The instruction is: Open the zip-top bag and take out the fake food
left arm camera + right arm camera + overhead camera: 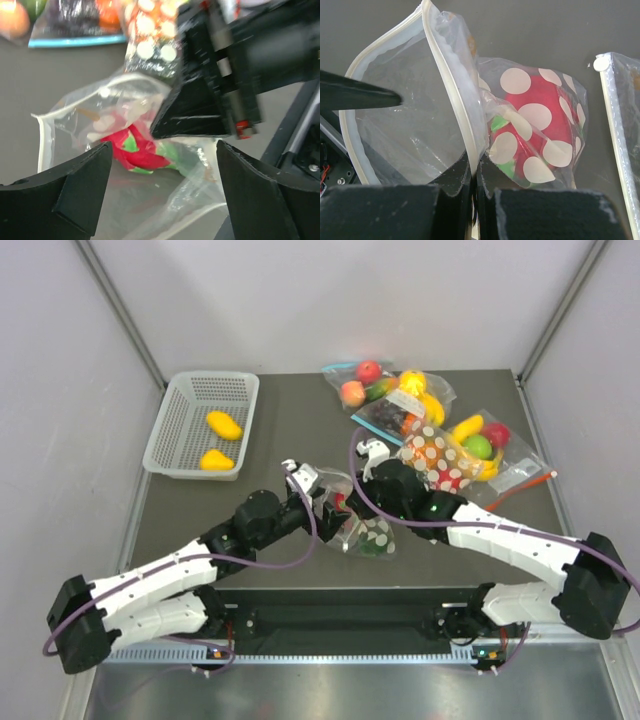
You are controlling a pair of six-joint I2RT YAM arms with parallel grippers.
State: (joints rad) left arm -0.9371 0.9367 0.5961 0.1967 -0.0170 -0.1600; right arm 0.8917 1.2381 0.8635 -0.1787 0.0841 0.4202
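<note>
The zip-top bag lies crumpled between both arms at the table's middle front, its mouth pulled open. My right gripper is shut on the bag's white zip rim. Its black finger shows in the left wrist view. My left gripper is open, its fingers wide apart at the bag's mouth, holding nothing. Inside the bag sits a red piece of fake food with green leaves, also visible through the dots. Two yellow pieces lie in the basket.
A white mesh basket stands at the back left. Back right are a dotted bag showing orange and clear bags of toy fruit. Another bag's zip edge lies behind the held bag.
</note>
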